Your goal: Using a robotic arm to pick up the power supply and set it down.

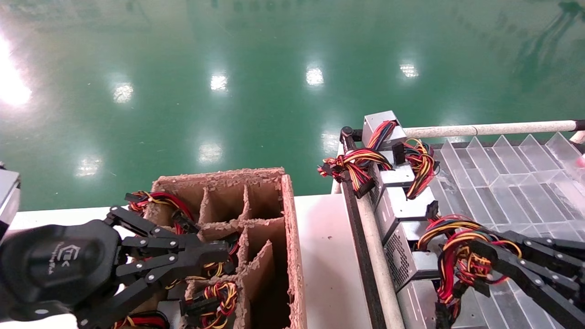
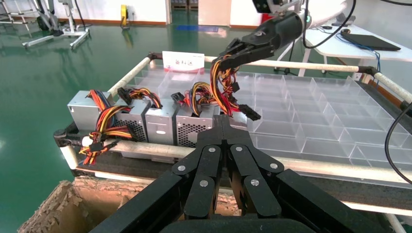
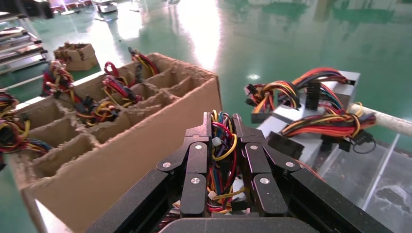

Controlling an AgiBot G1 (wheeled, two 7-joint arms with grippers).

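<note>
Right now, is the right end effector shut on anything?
Shut: the right end effector pinches a power supply's wire bundle between its fingers.

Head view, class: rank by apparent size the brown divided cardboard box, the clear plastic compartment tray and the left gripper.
1. Cardboard box and plastic tray: alike, both cropped, so unranked.
2. Left gripper, shut: smaller, though it is near the camera, which enlarges it.
</note>
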